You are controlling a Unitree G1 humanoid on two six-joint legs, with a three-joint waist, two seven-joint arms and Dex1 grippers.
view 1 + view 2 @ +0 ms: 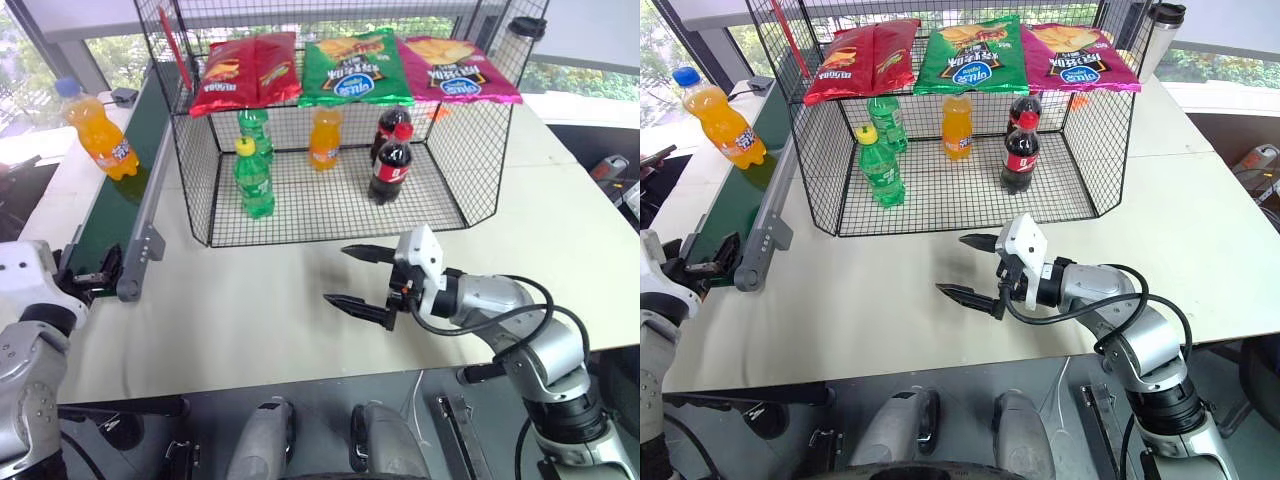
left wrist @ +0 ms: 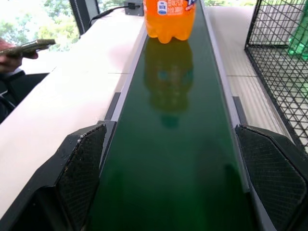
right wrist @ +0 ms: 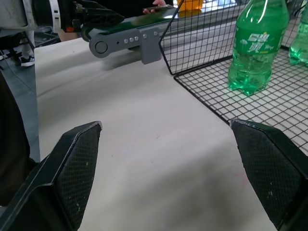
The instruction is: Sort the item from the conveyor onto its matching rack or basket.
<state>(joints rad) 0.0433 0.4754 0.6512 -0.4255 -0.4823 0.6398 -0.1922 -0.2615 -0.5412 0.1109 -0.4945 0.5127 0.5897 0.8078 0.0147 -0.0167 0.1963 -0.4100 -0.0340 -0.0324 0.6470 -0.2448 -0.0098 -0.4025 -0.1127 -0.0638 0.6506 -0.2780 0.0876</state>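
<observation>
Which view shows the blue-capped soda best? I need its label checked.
The right eye view: the soda stands whole on the conveyor, cap and label visible. The left eye view matches. The left wrist view crops it to its lower half; the right wrist view gives an orange glimpse.

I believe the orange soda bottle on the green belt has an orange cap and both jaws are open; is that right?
Not quite: the orange soda bottle on the green belt has a blue cap, as the right eye view shows. Both sets of jaws are indeed open.

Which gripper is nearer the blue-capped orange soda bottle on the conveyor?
Left. The left gripper sits open at the conveyor's near end, facing the bottle up the belt. The right gripper is open over the table, in front of the basket.
</observation>
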